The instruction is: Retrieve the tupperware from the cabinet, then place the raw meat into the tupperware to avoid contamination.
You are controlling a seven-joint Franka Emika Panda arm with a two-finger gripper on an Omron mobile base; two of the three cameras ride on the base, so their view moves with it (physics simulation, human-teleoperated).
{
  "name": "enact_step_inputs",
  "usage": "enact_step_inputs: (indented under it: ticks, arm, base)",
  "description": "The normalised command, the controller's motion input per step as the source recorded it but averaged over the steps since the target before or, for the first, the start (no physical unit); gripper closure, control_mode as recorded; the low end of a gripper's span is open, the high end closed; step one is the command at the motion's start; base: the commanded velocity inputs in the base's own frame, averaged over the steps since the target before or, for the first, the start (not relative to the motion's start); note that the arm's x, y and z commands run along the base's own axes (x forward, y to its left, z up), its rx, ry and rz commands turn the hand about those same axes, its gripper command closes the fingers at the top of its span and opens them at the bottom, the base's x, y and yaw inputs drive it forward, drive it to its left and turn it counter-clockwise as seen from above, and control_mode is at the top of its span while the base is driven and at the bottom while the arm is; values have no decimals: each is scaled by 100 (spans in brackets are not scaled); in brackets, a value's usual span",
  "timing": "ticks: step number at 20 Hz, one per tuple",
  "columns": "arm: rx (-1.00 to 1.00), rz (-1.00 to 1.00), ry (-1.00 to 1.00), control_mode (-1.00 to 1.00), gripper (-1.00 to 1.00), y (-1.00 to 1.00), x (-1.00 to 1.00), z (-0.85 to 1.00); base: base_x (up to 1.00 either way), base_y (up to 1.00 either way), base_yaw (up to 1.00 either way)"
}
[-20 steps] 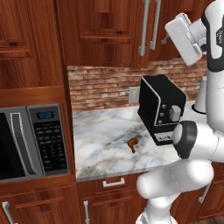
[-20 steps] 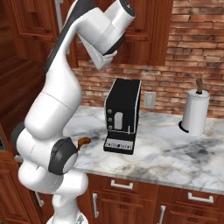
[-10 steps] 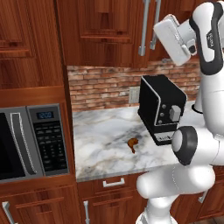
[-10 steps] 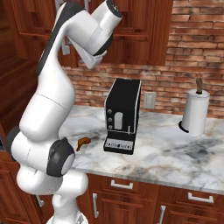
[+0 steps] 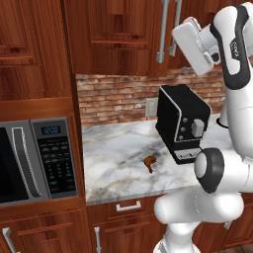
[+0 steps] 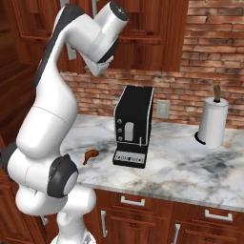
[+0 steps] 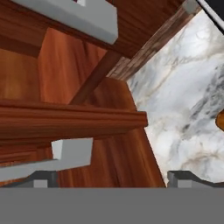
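Note:
The cabinet [image 5: 116, 37] of dark reddish wood hangs above the counter, its left door ajar. My white hand [image 5: 191, 45] is raised just right of its two silver bar handles [image 5: 161, 30]. In the hand view my gripper [image 7: 111, 180] is open, fingertips [image 7: 41, 179] wide apart with nothing between them, facing the door's panel [image 7: 65, 118] with one handle [image 7: 54, 158] close at the lower left. The raw meat [image 5: 149, 162] [image 6: 90, 154], a small reddish-brown drumstick, lies on the marble counter [image 5: 116, 158] left of the coffee machine. The tupperware is out of view.
A black coffee machine [image 5: 182, 123] [image 6: 133, 126] stands on the counter under my hand. A microwave [image 5: 32, 160] is built in at the left. A paper towel roll [image 6: 212, 123] stands at the far right, with drawers [image 6: 133, 202] below the counter.
My hand has moved left, closer to the cabinet's bar handles, and stayed open. The meat and coffee machine have not moved.

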Motion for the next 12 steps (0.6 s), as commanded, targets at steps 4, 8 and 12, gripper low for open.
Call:
enact_step_inputs:
  ticks: [4,8,12]
  arm:
    - [11,-25,-1,-100,-100,-23,-2,-5]
    - [9,-26,-2,-100,-100,-7,25,-7]
    - [7,-22,0,-100,-100,-3,49,-6]
  base:
    - [0,0,0]
    - [0,0,0]
    - [0,0,0]
